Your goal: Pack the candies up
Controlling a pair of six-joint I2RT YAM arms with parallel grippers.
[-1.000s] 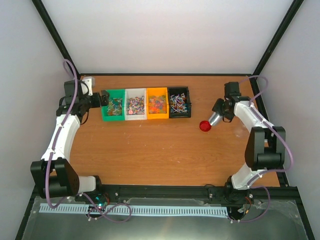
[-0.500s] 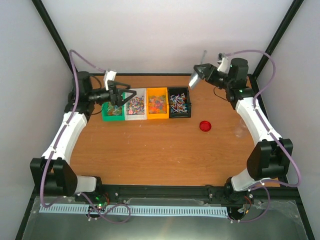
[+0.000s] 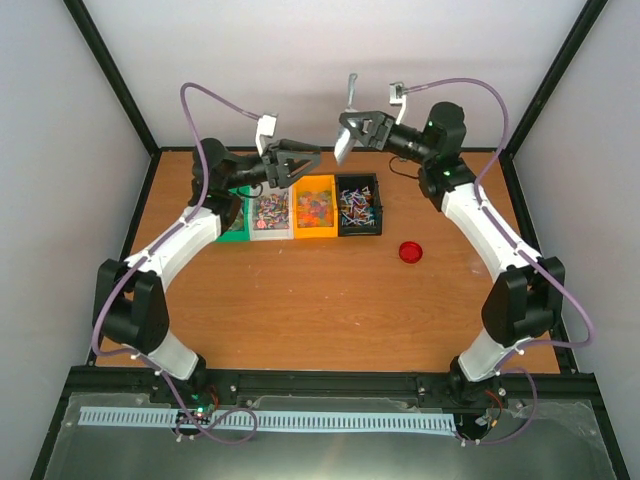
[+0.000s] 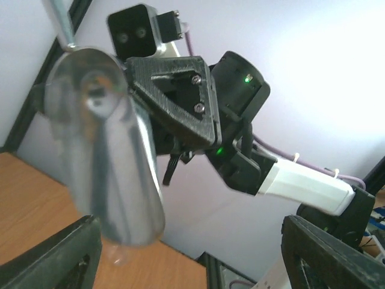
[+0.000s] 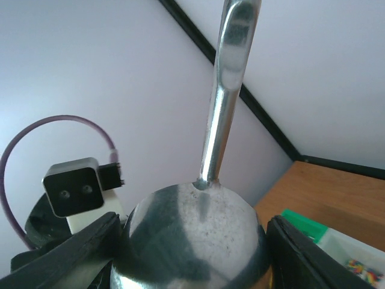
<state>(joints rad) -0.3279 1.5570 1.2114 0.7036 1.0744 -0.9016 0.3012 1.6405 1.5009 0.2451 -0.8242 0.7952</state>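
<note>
The candies (image 3: 314, 208) are tiny wrapped sweets in mixed colours. They fill four small bins in a row at the back of the table: green (image 3: 236, 226), white (image 3: 270, 216), orange (image 3: 315, 228) and black (image 3: 358, 207). My right gripper (image 3: 362, 130) is raised above the bins and shut on the bowl of a silver metal scoop (image 3: 343, 146), handle pointing up. In the right wrist view the scoop (image 5: 192, 241) sits between my fingers (image 5: 325, 256). My left gripper (image 3: 305, 164) is open and empty, held in the air facing the scoop (image 4: 105, 162), with its fingers (image 4: 54, 259) apart.
A red round lid (image 3: 410, 251) lies on the wooden table (image 3: 300, 300) right of the black bin. The enclosure's white back wall and black frame posts (image 3: 110, 70) stand close behind both raised grippers. The left arm crosses over the green bin.
Both arms rose and swung inward. The right gripper carried the scoop from beside the red lid to high above the bins. The left gripper left the green bin's side and now faces the scoop.
</note>
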